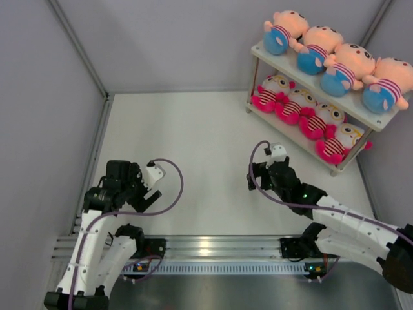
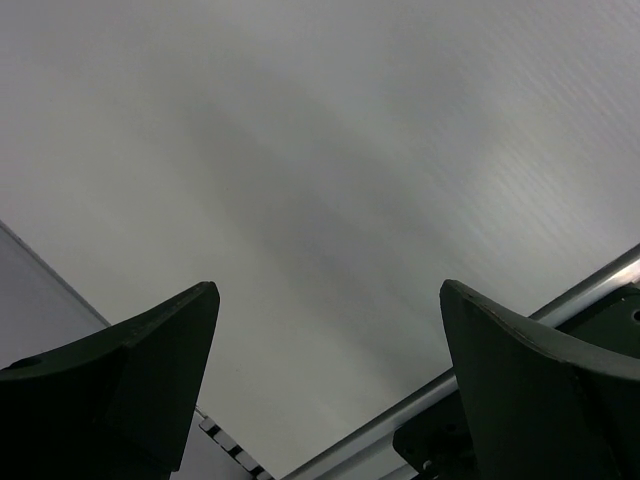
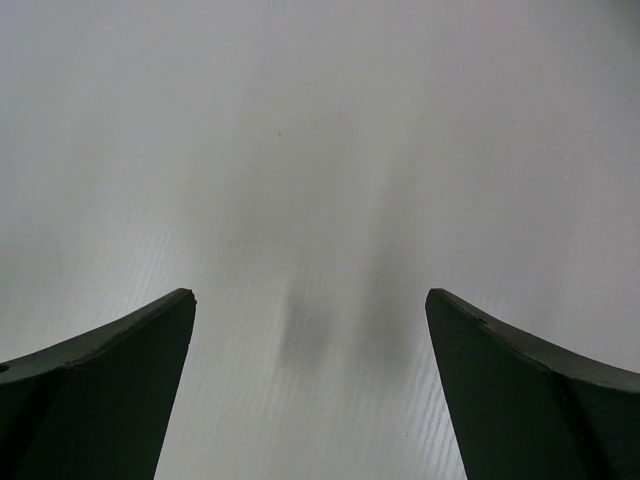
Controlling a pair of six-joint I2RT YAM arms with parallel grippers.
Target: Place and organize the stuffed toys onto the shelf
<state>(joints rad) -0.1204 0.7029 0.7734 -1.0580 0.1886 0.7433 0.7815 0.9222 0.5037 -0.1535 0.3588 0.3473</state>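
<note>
Seeing all stuffed toys (image 1: 348, 64) on the shelf (image 1: 373, 121), well apart from my left tool (image 2: 330, 285) and right tool (image 3: 310, 293), both spread.

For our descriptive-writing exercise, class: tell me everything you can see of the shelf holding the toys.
The shelf is a two-tier rack of pale cream rectangular boards on thin metal legs. It stands upright, set at an angle, at the far right corner of the table near the wall. Four peach dolls lie in a row on its upper board, and four hot-pink dolls fill the lower one. Nothing else touches it.
</note>
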